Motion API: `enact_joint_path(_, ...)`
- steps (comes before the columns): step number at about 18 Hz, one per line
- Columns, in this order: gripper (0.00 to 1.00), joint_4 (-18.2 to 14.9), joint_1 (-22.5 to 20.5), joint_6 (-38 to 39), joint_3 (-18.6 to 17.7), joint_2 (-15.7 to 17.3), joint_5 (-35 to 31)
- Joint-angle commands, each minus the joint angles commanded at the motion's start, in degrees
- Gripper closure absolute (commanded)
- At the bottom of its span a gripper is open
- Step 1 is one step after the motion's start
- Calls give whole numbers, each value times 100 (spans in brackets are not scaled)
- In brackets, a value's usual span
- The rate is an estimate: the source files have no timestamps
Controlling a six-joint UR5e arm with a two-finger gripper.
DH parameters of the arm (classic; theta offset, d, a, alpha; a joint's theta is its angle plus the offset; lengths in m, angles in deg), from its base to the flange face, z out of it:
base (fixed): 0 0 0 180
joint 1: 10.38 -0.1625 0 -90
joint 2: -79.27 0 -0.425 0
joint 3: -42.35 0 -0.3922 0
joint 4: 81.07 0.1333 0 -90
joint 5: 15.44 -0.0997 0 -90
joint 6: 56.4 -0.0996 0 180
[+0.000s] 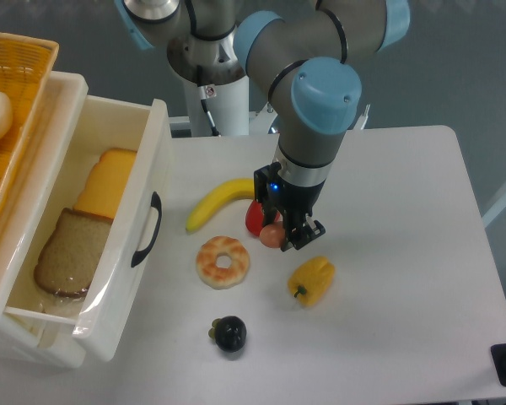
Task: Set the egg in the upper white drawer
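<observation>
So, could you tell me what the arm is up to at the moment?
The arm's hand is up above the toy food in the middle of the table, with its fingers around the egg, well above the red pepper. The upper white drawer stands open to the left, with bread slices already inside. The egg is not in it yet.

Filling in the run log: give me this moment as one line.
phase: lift | hand: closed on egg | egg: in hand, above table | upper white drawer: open, holds bread, cheese
</observation>
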Motion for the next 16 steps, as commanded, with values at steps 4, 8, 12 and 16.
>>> enact_joint_path(4, 85, -176, -9, 756, 0, 342, 114)
enact_joint_path(8, 85, -176, 0, 924, -26, 782, 562)
enact_joint_path(12, 85, -150, 175, 924, -35, 1037, 913)
enact_joint_path(16, 85, -132, 368, 933, -35, 1221, 1406)
